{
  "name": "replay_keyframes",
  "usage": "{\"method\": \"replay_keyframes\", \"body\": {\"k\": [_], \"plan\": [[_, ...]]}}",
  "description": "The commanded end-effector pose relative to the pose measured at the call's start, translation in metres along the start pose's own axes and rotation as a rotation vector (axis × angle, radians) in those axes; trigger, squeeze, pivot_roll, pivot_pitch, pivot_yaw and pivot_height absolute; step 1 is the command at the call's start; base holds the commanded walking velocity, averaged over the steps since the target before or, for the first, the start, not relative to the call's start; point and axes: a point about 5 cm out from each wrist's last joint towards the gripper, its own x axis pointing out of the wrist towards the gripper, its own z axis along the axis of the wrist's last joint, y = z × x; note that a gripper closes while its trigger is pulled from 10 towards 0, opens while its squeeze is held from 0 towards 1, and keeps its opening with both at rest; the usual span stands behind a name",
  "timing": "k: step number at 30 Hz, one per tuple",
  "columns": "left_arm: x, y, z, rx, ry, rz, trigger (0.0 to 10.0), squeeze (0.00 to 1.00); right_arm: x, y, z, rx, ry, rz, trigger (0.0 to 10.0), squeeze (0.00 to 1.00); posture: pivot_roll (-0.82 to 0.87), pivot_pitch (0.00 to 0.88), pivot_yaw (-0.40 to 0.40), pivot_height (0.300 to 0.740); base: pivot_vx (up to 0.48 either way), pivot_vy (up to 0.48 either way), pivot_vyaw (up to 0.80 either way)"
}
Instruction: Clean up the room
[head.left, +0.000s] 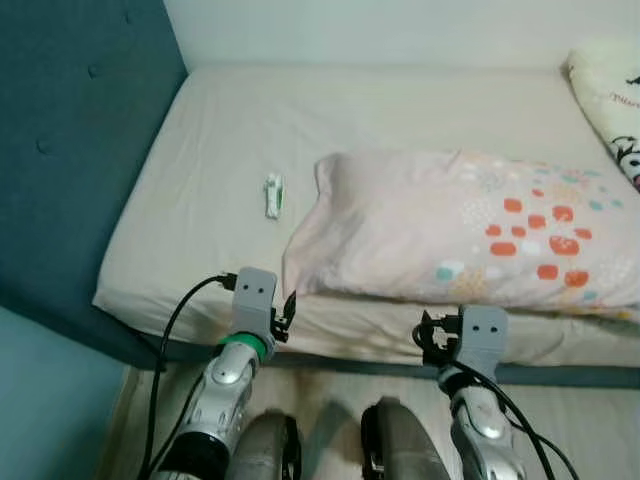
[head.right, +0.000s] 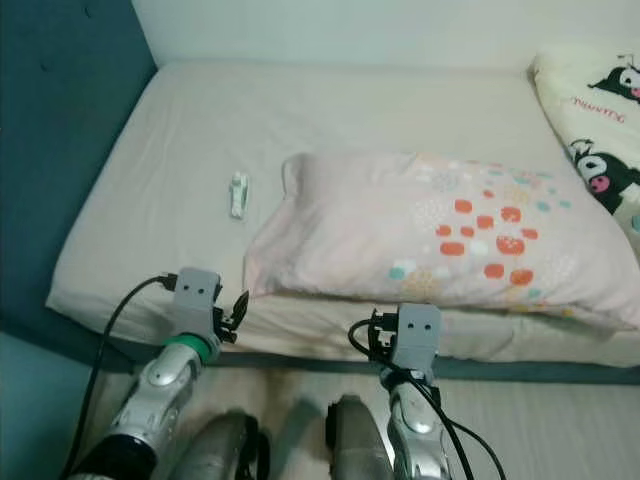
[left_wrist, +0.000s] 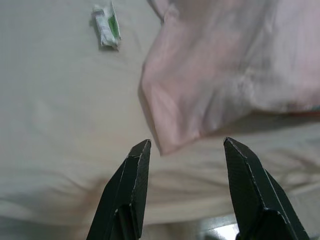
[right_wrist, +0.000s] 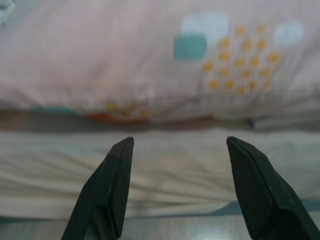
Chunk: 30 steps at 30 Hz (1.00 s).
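A pink pillow (head.left: 470, 230) with orange, teal and white spots lies across the near side of the bed (head.left: 230, 120). A small white-and-green wrapper (head.left: 273, 195) rests on the sheet just left of it. My left gripper (left_wrist: 186, 142) is open at the bed's front edge, pointing at the pillow's near left corner (left_wrist: 165, 140), with the wrapper (left_wrist: 106, 27) further off. My right gripper (right_wrist: 180, 139) is also open, low at the mattress side, facing the pillow's front seam (right_wrist: 160, 95). Neither holds anything.
A teal padded headboard (head.left: 60, 150) rises along the left of the bed. A cream blanket with cartoon prints (head.left: 612, 95) lies at the far right. A white wall runs behind the bed. Wooden floor (head.left: 330, 385) and my legs are below.
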Motion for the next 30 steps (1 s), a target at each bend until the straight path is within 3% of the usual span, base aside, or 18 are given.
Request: {"method": "replay_keyframes", "body": {"k": [1, 18, 23, 24, 25, 30], "plan": [[-0.003, -0.002, -0.008, 0.000, 0.030, -0.014, 10.0, 0.00, -0.005, -0.002, -0.006, 0.011, 0.023, -0.009, 10.0, 0.00, -0.04, 0.152, 0.102, 0.642, 0.000, 0.000, 0.00], [-0.001, -0.005, -0.003, -0.029, 0.005, -0.054, 10.0, 0.00, -0.011, -0.003, -0.009, 0.037, 0.036, -0.018, 10.0, 0.00, -0.04, 0.169, 0.115, 0.632, 0.000, 0.000, 0.00], [0.003, 0.019, 0.033, -0.165, -0.193, 0.026, 10.0, 0.00, -0.017, -0.005, -0.001, 0.025, -0.027, 0.023, 10.0, 0.00, -0.04, 0.177, 0.102, 0.612, 0.000, 0.000, 0.00], [0.003, 0.019, 0.033, -0.165, -0.193, 0.026, 10.0, 0.00, -0.017, -0.005, -0.001, 0.025, -0.027, 0.023, 10.0, 0.00, -0.04, 0.177, 0.102, 0.612, 0.000, 0.000, 0.00], [0.005, 0.027, 0.047, -0.246, -0.251, 0.039, 10.0, 0.00, -0.023, -0.007, -0.001, 0.021, -0.046, 0.047, 10.0, 0.00, -0.04, 0.179, 0.097, 0.612, 0.000, 0.000, 0.00], [0.009, 0.031, 0.058, -0.350, -0.277, 0.024, 10.0, 0.00, -0.027, -0.011, -0.004, 0.024, -0.041, 0.046, 10.0, 0.00, -0.04, 0.181, 0.093, 0.612, 0.000, 0.000, 0.00]]}}
